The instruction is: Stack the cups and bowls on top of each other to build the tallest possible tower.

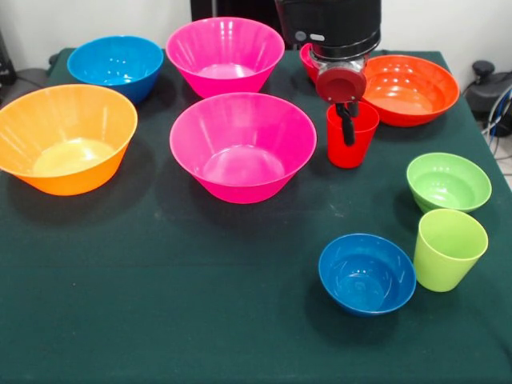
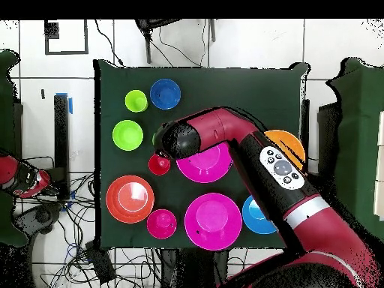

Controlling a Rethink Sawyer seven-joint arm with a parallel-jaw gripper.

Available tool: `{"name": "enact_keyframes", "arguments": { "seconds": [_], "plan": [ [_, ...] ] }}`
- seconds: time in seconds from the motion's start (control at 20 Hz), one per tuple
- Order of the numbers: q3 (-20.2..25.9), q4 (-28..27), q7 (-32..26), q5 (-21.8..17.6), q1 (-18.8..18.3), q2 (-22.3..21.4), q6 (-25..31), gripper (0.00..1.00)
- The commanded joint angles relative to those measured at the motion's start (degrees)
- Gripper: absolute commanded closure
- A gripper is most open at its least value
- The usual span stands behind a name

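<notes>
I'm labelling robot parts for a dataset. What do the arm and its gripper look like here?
The arm is glossy red with rounded, tubular links, black joints and a silver band near the base. A grey oval panel of round buttons sits on one link. In the front view the wrist is a black cylinder carrying a red disc, and the gripper has thin black jaws.

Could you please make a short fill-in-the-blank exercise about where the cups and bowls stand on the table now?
1. The gripper reaches down into the ____ cup.
2. The lime green cup stands right beside the small ____ bowl.
3. The number of big pink bowls on the table is ____.
4. No piece is stacked yet, so the tower is not ____.

Missing words: red; blue; two; started
</notes>
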Motion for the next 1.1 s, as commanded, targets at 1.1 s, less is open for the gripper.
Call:
{"name": "enact_keyframes", "arguments": {
  "seconds": [1.1],
  "plan": [
    [-6.4, 2.9, -4.3, -9.0, 2.7, 2.3, -2.1, 0.00]
  ]
}}
